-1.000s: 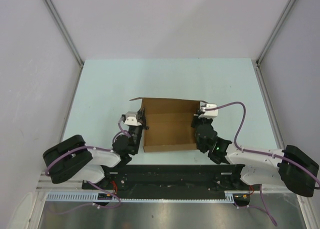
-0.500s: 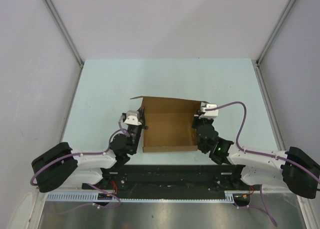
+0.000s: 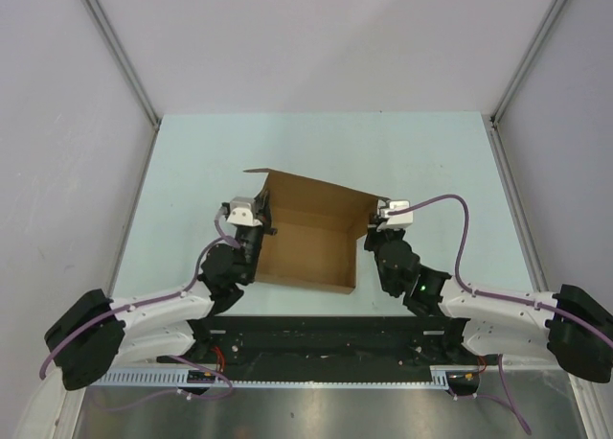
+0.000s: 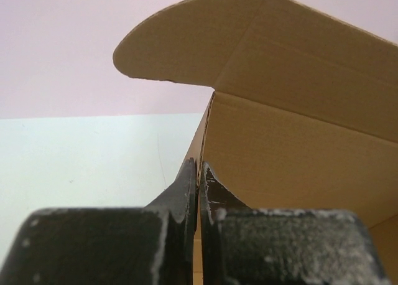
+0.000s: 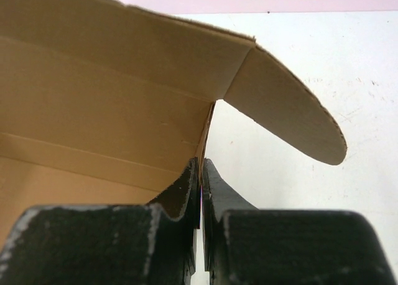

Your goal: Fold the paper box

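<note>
Two bent arms (image 3: 153, 310); left tool (image 4: 198, 168), right tool (image 5: 200, 165) pinch paper box (image 3: 311, 238).

A pale green table (image 3: 192, 161) spreads beneath and beyond the left gripper (image 3: 259, 230) and the right gripper (image 3: 372, 230), reaching plain whitish walls (image 3: 316, 46) that stand behind them and out to either side. Metal posts (image 3: 116, 46) run along the wall corners beyond the grippers. On the near side of the grippers lie a black rail (image 3: 326, 335), a grey slotted strip (image 3: 287, 381) and a sheet of bare metal (image 3: 326, 415).
</note>
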Robot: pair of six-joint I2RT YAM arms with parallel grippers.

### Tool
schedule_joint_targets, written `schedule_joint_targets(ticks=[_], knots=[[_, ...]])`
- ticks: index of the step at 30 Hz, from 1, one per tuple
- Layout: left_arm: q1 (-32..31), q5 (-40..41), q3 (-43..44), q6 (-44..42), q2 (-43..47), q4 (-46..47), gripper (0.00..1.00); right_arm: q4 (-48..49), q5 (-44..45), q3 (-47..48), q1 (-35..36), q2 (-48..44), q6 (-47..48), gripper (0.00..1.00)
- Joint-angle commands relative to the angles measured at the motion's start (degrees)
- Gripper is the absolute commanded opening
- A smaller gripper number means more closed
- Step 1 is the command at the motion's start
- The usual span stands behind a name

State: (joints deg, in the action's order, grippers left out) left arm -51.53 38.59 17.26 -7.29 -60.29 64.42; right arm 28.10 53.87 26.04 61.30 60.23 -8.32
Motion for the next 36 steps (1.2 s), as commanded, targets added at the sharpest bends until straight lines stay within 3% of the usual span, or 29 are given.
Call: schedule_joint_targets(ticks=[1,10,24,27,28,31,36], knots=[[1.78,-9.58,5.77,11.94,3.42,-7.72,0.00,-2.52,-5.44,1.20,1.19,0.59,1.55,0.00],[1.78,-9.32,-5.29,13.71,3.96,-0.97,0.00,-2.17,-5.26,1.20,1.19,4.28,-2.05,0.00],[-3.49,1.66,-15.14,18.98,-4.13,8.43,0.04,-4.18,-3.34,0.50,2.60,7.98,-5.13,0.00],[-4.02,3.33,-15.24,17.93,-3.43,8.70,0.04,-5.07,-1.05,0.59,3.74,6.05,-3.99,0.25],[-4.11,3.68,-15.32,17.58,-3.17,8.61,0.04,-5.42,-0.26,0.68,4.35,4.39,-3.21,0.40],[-4.55,4.74,-15.50,17.22,-2.20,7.39,0.05,-8.14,3.17,1.73,5.93,-0.26,-1.36,0.57],[-5.25,6.32,-16.73,17.48,-2.28,7.82,0.05,-11.92,7.56,4.01,9.27,-6.95,3.56,0.65]])
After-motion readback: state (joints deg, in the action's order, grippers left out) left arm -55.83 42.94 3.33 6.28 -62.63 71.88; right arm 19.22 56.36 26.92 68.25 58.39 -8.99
